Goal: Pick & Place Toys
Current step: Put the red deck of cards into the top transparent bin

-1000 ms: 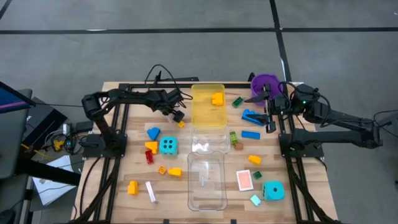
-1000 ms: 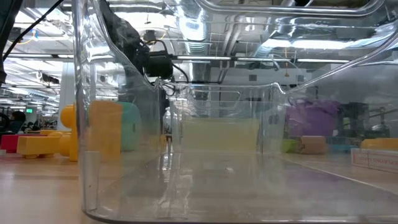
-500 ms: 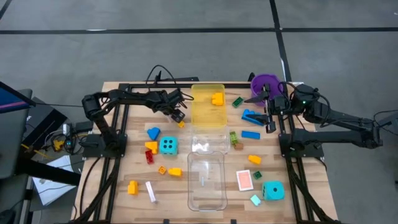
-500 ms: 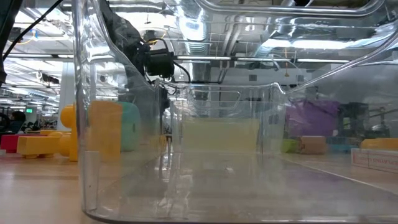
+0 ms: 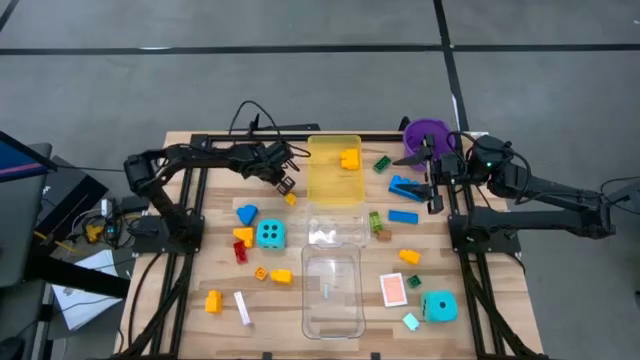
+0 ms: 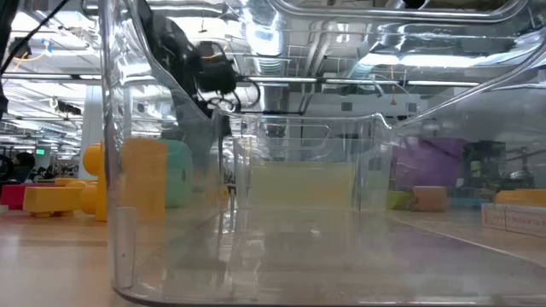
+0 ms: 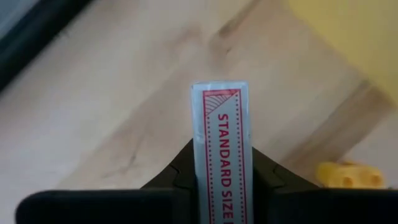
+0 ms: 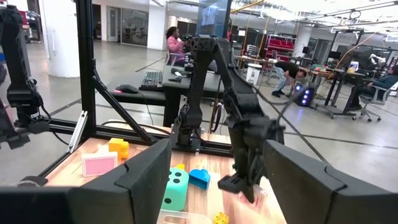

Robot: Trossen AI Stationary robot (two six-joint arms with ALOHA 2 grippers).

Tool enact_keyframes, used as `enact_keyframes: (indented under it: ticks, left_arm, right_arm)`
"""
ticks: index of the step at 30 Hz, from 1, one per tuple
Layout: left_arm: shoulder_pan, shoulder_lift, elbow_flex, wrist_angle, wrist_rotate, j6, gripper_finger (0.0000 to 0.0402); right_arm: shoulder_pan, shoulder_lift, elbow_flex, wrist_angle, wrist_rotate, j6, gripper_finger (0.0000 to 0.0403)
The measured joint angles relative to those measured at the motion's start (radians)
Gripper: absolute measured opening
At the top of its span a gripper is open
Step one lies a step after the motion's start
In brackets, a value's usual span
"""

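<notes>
change: left end effector (image 5: 284, 183) has gone from wide open a second ago to clamped; its arm sits slightly higher and further back than half a second ago
left grip: fingers (image 7: 180, 177) pinch a playing card (image 7: 222, 146) box edge-on, both pads against its faces, in the left wrist view
box detail: white edge strip with red print and a red hatched corner; looks like a box of cards
box location: in the left jaws, above bare worktop (image 7: 112, 112) just left of the yellow-tinted tray (image 5: 334, 170), at the far-left-centre of the worktop
nearby: small yellow brick (image 5: 291, 199) lies on the wood just near of the end effector, apart from it
meaning: pick seems made; judged next step is a carry to a tray, most likely the yellow-tinted one beside it, which already holds a yellow brick (image 5: 349, 158)
box axis: long axis runs straight out from the fingertips, along the reach of the left arm; box stands on its thin edge, faces turned sideways to the pads
box heading: free end points away from the wrist, roughly toward the tray side; exact tilt to the worktop cannot be told
risk: card box held by one end could pivot or slip
right end effector (image 5: 431, 185): waits at the far right near the purple bucket (image 5: 428, 133), jaws apart, holding nothing seen
other toys: cyan die (image 5: 270, 235), pink-backed card (image 5: 393, 289) box untouched on the worktop
</notes>
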State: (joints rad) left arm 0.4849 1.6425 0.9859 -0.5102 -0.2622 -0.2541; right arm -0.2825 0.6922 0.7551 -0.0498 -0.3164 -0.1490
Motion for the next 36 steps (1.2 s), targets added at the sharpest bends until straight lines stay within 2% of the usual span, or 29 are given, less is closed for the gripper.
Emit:
enact_keyframes:
  ticks: [6,12,18,23,27,32,36]
  left_arm:
    - [-0.005,-0.141,0.000,0.003,0.036,0.071,0.0059]
    - [-0.049,-0.249,0.000,0.003,0.118,0.143,0.0059]
    - [-0.107,-0.291,0.000,0.034,0.122,0.165,0.0059]
    - [-0.153,-0.295,0.000,0.097,0.168,0.198,0.0059]
    - [-0.192,-0.295,0.000,0.251,0.243,0.198,0.0059]
    - [-0.253,-0.294,0.000,0.542,0.337,0.234,0.0059]
    - [-0.310,-0.294,0.000,0.777,0.349,0.272,0.0059]
  right_arm:
    - [0.000,0.000,0.000,-0.002,0.000,0.000,0.0249]
    - [0.000,0.000,0.000,-0.002,0.000,0.000,0.0249]
    - [0.000,0.000,0.000,-0.002,0.000,0.000,0.0249]
    - [0.000,0.000,0.000,-0.011,0.000,-0.004,0.0249]
    - [0.000,0.002,0.000,-0.026,0.003,-0.033,0.0249]
    - [0.000,0.014,0.000,-0.023,0.003,-0.042,0.0249]
    - [0.000,0.037,0.001,-0.016,0.003,-0.043,0.0249]
